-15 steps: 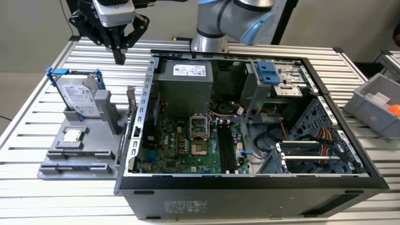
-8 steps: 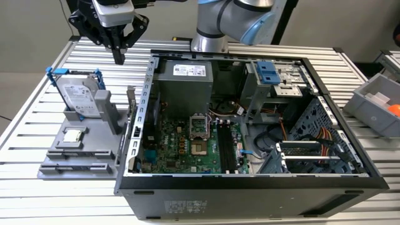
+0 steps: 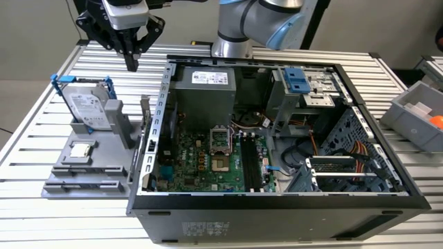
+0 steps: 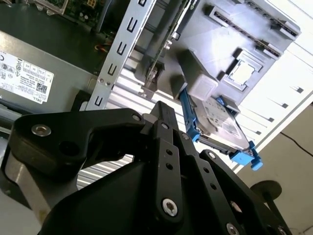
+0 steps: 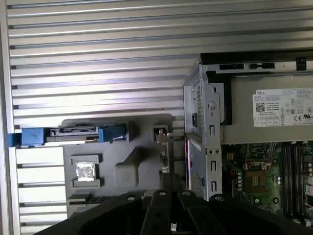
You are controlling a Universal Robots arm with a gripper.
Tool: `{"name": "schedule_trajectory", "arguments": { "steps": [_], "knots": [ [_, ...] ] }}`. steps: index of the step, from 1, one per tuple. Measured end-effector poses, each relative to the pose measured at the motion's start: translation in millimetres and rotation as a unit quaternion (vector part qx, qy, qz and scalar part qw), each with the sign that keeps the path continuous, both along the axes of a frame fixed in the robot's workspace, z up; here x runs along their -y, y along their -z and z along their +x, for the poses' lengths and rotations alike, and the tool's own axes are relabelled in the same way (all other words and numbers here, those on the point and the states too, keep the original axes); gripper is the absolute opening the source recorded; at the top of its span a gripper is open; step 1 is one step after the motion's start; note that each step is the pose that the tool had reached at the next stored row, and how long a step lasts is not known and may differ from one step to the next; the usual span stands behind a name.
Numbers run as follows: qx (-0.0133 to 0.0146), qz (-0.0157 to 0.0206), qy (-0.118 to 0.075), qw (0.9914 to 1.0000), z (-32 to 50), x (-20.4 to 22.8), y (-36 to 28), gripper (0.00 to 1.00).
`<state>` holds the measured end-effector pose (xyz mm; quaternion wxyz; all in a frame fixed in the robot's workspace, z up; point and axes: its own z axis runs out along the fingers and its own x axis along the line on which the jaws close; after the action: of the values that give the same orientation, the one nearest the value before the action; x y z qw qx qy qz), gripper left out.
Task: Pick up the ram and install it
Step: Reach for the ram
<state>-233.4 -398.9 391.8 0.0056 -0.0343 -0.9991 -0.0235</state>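
The ram (image 3: pixel 145 115) is a thin dark stick standing on edge in a long slot at the front of the grey holder (image 3: pixel 83 176). In the first wrist view the ram (image 5: pixel 165 156) shows edge-on to the left of my fingers. My gripper (image 3: pixel 130 63) hangs above the table behind the holder, higher than the ram and apart from it. Its fingers are shut with nothing between them; in both wrist views they show as black links (image 4: pixel 164 113) (image 5: pixel 171 193). Black memory slots (image 3: pixel 250 163) lie on the green motherboard inside the case.
A silver hard drive (image 3: pixel 86 106) in a blue-edged bracket stands upright in the holder. A small square processor chip (image 3: pixel 82 150) lies in front of it. The arm's base (image 3: pixel 232 44) rises behind the case. A grey bin (image 3: pixel 415 116) sits at the exterior view's right.
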Motion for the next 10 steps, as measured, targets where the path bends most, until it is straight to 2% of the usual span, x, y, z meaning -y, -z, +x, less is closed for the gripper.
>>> {"name": "schedule_trajectory", "arguments": {
  "steps": [10],
  "knots": [
    [-0.0002,0.0000,0.000,1.00000,-0.2,0.0,0.0,0.00]
  ]
}}
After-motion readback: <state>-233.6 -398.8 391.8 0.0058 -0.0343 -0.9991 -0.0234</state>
